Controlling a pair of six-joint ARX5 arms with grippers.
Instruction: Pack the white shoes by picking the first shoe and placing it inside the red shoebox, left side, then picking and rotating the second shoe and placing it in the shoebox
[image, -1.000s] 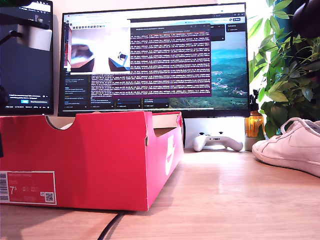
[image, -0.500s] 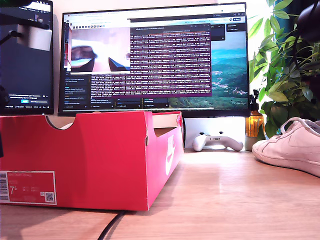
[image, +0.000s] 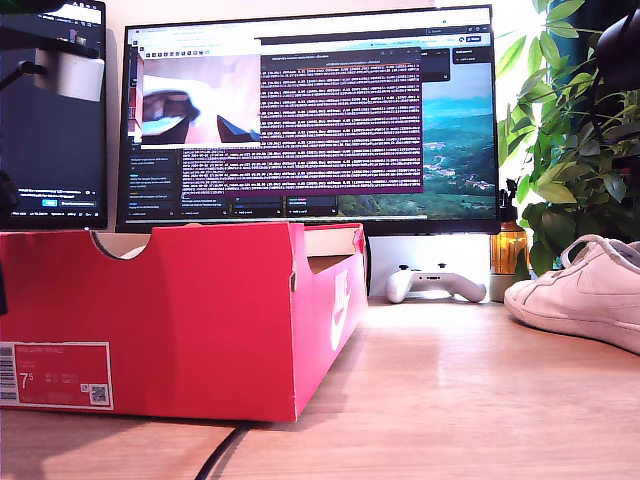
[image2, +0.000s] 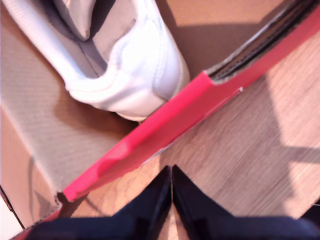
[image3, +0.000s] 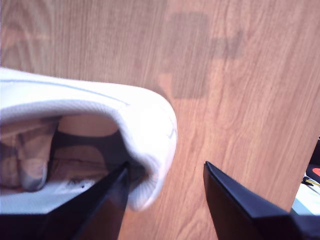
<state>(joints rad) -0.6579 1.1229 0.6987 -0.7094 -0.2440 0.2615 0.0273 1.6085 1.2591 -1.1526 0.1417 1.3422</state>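
**First wrist view: dark jaws pressed together over wood beside the box wall**

First wrist view shows my first gripper (image2: 171, 172) with its two pointed black fingers meeting tip to tip, nothing between them, above bare wood-grain tabletop (image2: 250, 150). Just beyond the tips runs the smooth red cardboard wall of the red shoebox (image2: 165, 127). Inside, on the brown ribbed floor, lies one white shoe (image2: 135, 60), its rounded, stitched leather heel close against that wall.

My second gripper (image3: 165, 172) stands spread wide, with one matte black finger (image3: 112, 200) inside the padded collar of the other white shoe (image3: 145, 120) and the other outside its curved heel, so the heel sits between them; whether they touch it I cannot tell.

From the exterior view, the box (image: 180, 320) stands at the exterior view's left, and a sneaker (image: 585, 290) with a pale rubber sole rests at the exterior view's right. Neither arm is clearly visible there.
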